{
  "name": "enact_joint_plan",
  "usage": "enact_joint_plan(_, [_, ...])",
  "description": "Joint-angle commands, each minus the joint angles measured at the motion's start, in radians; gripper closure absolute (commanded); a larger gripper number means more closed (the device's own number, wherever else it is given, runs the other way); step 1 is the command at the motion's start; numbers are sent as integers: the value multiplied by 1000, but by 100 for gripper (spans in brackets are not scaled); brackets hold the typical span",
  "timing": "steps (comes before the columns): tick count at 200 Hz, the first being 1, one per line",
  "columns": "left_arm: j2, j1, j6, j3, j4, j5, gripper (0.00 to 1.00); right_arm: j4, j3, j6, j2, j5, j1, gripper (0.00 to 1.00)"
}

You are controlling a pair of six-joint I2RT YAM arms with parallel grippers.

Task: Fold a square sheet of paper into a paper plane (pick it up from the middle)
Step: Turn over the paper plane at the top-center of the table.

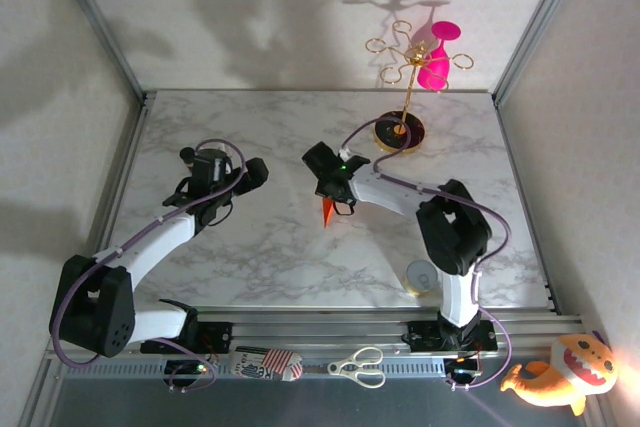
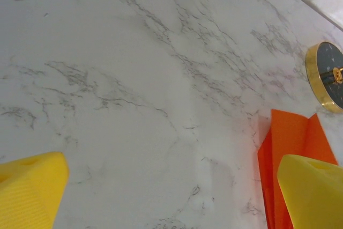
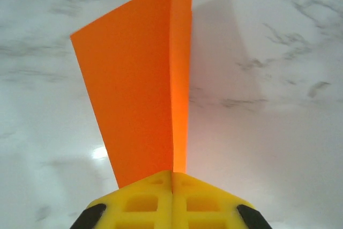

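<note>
The square sheet of paper, bright orange, is folded into a narrow pointed paper plane (image 1: pixel 327 211) near the middle of the table. My right gripper (image 1: pixel 335 197) is shut on it. In the right wrist view the yellow jaws (image 3: pixel 172 178) meet on its crease, and the plane (image 3: pixel 139 95) stands up from them with one flap spread to the left. My left gripper (image 1: pixel 258 172) hovers left of it, open with nothing between its fingers. In the left wrist view that gripper (image 2: pixel 171 186) looks down on bare marble, with the plane (image 2: pixel 286 148) beside its right finger (image 2: pixel 313 191).
A gold stand with a black round base (image 1: pixel 400 133) and a pink glass (image 1: pixel 436 62) stands at the back right; its base (image 2: pixel 327 76) shows again in the left wrist view. A tape roll (image 1: pixel 420 277) lies by the right arm. Scissors (image 1: pixel 358 367), a striped packet (image 1: pixel 265 365) and an orange plush toy (image 1: pixel 560 372) lie off the front edge.
</note>
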Motion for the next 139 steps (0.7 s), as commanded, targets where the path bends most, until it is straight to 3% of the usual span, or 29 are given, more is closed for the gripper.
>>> enact_joint_plan(1, [-31, 33, -65, -20, 12, -1, 1, 313, -85, -122, -39, -172, -15, 97])
enact_joint_plan(37, [-23, 60, -118, -76, 90, 172, 4, 616, -167, -160, 8, -425, -39, 97])
enact_joint_plan(77, [12, 59, -207, -184, 275, 346, 11, 776, -207, -171, 61, -553, -50, 97])
enact_joint_plan(116, [100, 51, -308, -263, 462, 450, 38, 892, -303, -142, 70, -632, -82, 97])
enact_joint_plan(139, [157, 34, -328, -265, 510, 468, 49, 920, -343, -135, 75, -652, -90, 97])
